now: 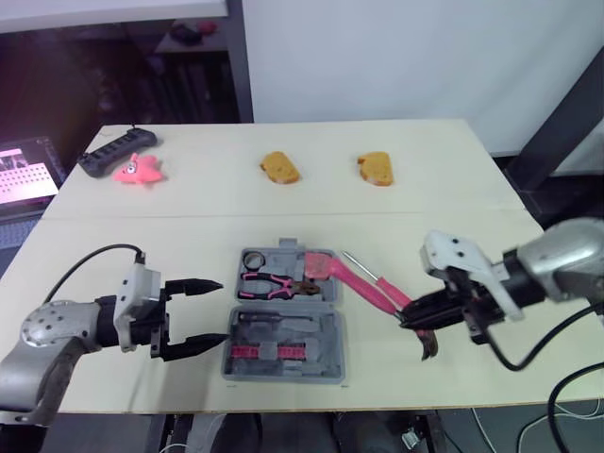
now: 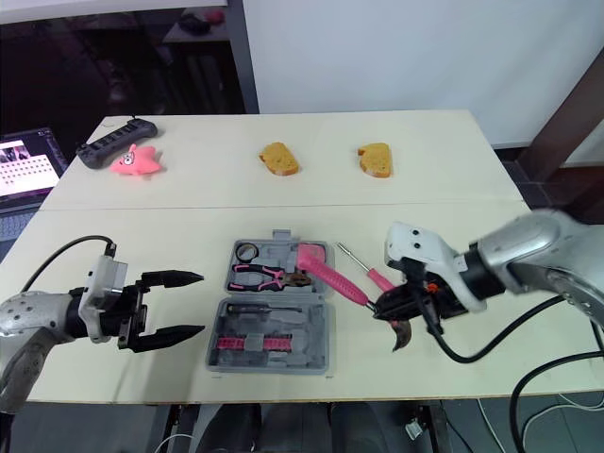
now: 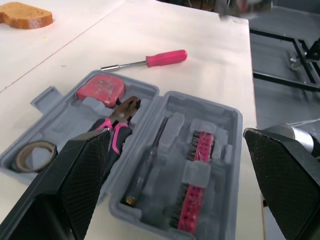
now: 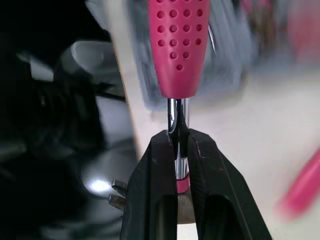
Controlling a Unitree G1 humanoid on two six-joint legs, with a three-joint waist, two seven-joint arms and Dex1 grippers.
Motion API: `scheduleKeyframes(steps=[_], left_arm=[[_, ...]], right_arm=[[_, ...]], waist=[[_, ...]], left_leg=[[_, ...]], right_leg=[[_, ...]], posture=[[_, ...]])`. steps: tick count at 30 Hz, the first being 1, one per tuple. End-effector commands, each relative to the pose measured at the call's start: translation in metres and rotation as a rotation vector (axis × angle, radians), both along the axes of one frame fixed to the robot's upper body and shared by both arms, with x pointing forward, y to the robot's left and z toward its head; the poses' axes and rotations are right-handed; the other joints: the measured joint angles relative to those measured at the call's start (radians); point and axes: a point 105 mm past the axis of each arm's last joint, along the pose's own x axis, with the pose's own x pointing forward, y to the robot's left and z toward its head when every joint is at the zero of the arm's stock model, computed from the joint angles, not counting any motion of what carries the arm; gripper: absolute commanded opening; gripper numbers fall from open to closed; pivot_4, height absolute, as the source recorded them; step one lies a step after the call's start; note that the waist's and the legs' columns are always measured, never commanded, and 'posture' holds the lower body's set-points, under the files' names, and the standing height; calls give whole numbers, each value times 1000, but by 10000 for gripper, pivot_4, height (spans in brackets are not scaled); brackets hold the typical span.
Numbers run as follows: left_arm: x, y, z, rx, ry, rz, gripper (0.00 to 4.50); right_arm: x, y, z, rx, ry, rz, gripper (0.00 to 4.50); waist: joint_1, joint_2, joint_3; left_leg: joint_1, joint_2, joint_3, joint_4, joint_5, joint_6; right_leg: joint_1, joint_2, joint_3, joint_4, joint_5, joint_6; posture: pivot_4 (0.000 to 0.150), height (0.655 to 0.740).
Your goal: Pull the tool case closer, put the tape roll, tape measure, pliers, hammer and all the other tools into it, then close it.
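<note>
Clamping the hammer [image 2: 335,278] tight at its steel neck, the right gripper [image 2: 387,307] sits right of the case [image 2: 316,351], handle running left over the case's far half.

Table [image 1: 189,208] bearing tool case [image 1: 323,332], screwdriver [image 3: 146,61]

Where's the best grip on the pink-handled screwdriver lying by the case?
Grip the pink-handled screwdriver at its pink handle, across the width, from straight above. It lies flat on the pale wooden table beside the open grey plastic case; the handle is thicker than the thin shaft.
</note>
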Motion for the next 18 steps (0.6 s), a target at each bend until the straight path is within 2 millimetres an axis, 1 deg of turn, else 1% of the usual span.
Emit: scheduleKeyframes(steps=[1,5,6,9,11,13,15,16,18], left_arm=[[-2,-1,5,4,-33,-28,45000],[-1,0,6,5,-31,-31,45000],[-1,-1,6,6,-31,-32,45000],[-2,0,6,6,-29,-31,45000],[-2,0,6,5,-26,-28,45000],[-2,-1,6,5,-25,-27,45000],[-2,-2,6,6,-27,-26,45000],[-2,-2,6,6,-27,-25,45000],[-2,-3,6,5,-28,-20,45000]], right_arm=[[4,-1,-14,21,37,-248,197],[10,-8,-45,-37,5,-536,197],[8,-6,-50,-49,3,-560,197],[3,4,-57,-49,-5,-598,197],[1,12,-66,-55,-6,-624,197],[-1,16,-76,-92,-22,-612,197],[-6,14,-102,-174,-26,-604,197],[-8,14,-110,-194,-22,-603,197],[-10,12,-123,-206,-2,-624,197]], waist=[[9,0,0],[14,-1,-1],[14,0,-1],[13,0,-1],[10,0,-1],[12,0,-1],[14,-2,-2],[15,-6,-5],[16,-9,-8]], left_leg=[[-1,-1,1,0,0,0],[-6,0,1,0,0,0],[-7,0,0,0,0,0],[-11,0,0,1,1,0],[-11,1,0,0,1,0],[-11,1,0,0,1,0],[-11,1,0,0,1,0],[-11,1,0,0,1,0],[-11,1,-1,0,1,-1]], right_leg=[[-1,-1,1,-1,0,0],[-7,1,1,1,2,4],[-9,1,1,2,2,4],[-14,1,1,5,2,5],[-14,2,1,5,3,5],[-14,3,1,5,3,5],[-14,2,1,5,2,4],[-14,2,1,4,2,4],[-14,2,1,4,2,4]], posture=[[1500,7400],[1500,7400],[1500,7400],[1500,7400],[1500,7400],[1500,7400],[1500,7400],[1500,7400],[1500,7400]])
